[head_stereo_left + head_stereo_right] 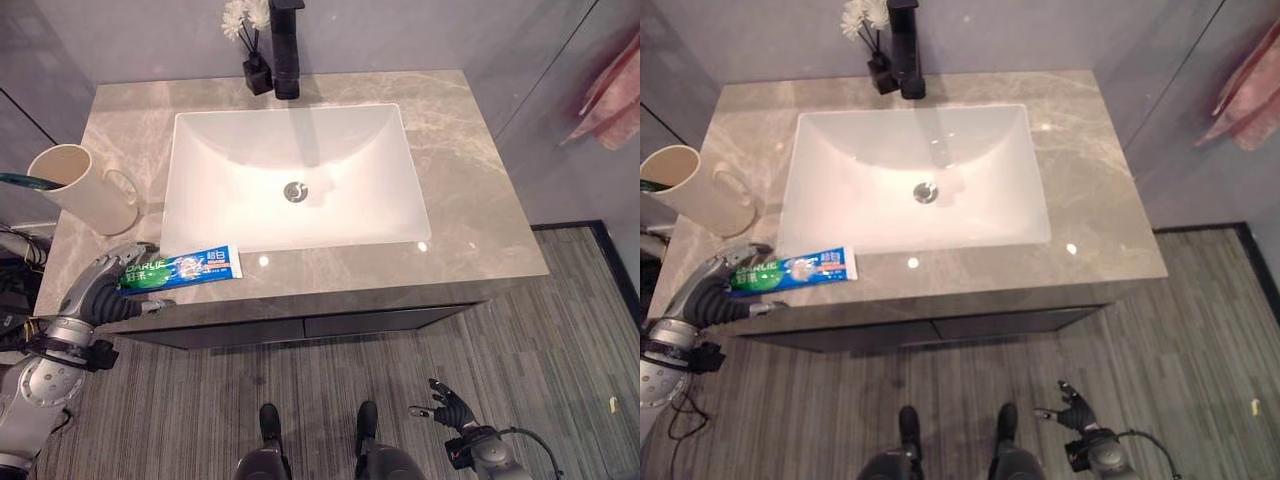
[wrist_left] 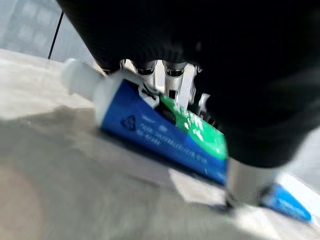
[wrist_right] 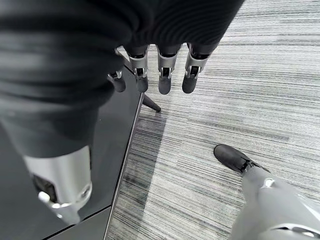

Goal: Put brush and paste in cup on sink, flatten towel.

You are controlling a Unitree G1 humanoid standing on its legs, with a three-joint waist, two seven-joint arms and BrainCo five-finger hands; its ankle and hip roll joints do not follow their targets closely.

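Your left hand point(image 1: 110, 285) has its fingers curled around the cap end of the soft, light blue-and-green toothpaste tube point(image 1: 185, 268) at the table's front-left edge, so grip its stiffer shoulder; your right hand point(image 1: 448, 405) hangs relaxed.

I see bench point(image 1: 470, 190): grey veined stone, polished, light spots reflect. Sink basin point(image 1: 220, 200): white, glossy, smooth. Faucet point(image 1: 286, 50): matt black. Cup point(image 1: 85, 190): cream, matt. Paste tube point(image 1: 185, 267): shiny plastic, white cap. Left robot hand point(image 1: 105, 290): silver fingers, dark ribbed cover. Floor point(image 1: 540, 330): grey, striped texture.
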